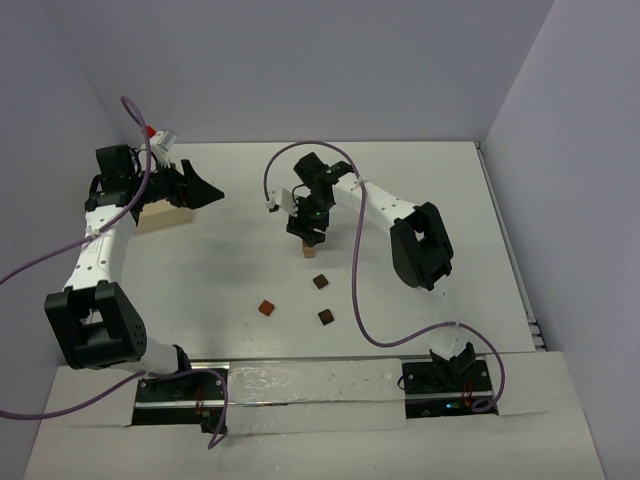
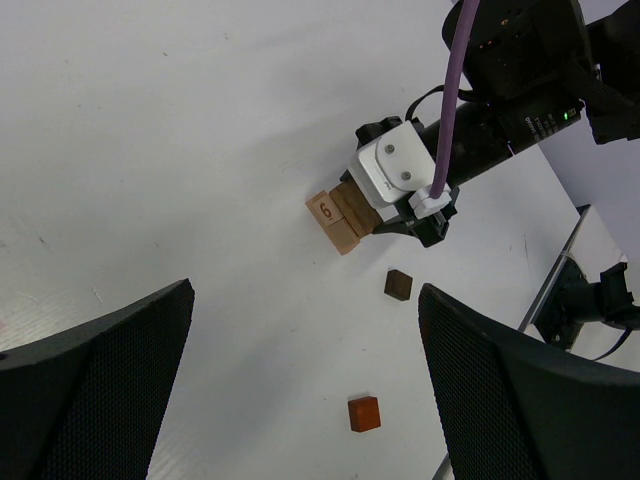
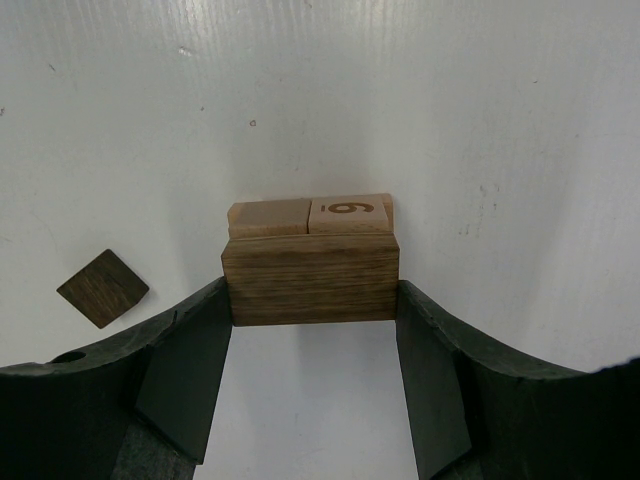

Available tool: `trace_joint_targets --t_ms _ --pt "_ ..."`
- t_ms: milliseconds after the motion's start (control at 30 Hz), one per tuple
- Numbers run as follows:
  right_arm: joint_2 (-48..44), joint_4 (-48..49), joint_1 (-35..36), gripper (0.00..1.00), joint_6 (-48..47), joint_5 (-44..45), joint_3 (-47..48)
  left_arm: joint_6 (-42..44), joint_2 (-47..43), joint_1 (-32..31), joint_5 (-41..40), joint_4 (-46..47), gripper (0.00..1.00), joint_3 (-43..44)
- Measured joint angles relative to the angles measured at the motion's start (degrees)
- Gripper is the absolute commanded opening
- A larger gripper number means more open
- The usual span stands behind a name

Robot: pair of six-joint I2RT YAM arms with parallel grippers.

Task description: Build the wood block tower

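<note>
My right gripper [image 1: 307, 232] is at the table's middle, shut on the long brown wood block [image 3: 310, 278], with a finger on each end. Just under it are two tan cubes [image 3: 305, 216] side by side, one marked with a 6; I cannot tell whether the long block touches them. This low stack [image 1: 308, 250] also shows in the left wrist view [image 2: 335, 222]. My left gripper [image 1: 210, 192] is open and empty at the far left, well away from the blocks. Three loose cubes lie nearer me: a dark one [image 1: 320, 281], a reddish one [image 1: 266, 307] and a brown one [image 1: 326, 317].
A flat pale tan board [image 1: 160, 215] lies under the left arm's wrist at the far left. The right arm's purple cable [image 1: 355, 290] loops over the table to the right of the loose cubes. Walls close off the back and both sides.
</note>
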Motion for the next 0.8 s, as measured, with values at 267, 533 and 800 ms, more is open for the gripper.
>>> trace_joint_targets --t_ms 267,533,800 --pt "0.0 0.0 0.0 0.67 0.0 0.0 0.0 0.0 0.0 0.0 0.0 0.0 0.99 0.0" --pt "0.0 0.6 0.0 0.72 -0.1 0.0 -0.3 0.0 0.0 0.0 0.0 0.0 0.99 0.0" --pt "0.0 1.0 0.0 0.77 -0.2 0.0 -0.7 0.0 0.0 -0.1 0.0 0.0 0.99 0.0"
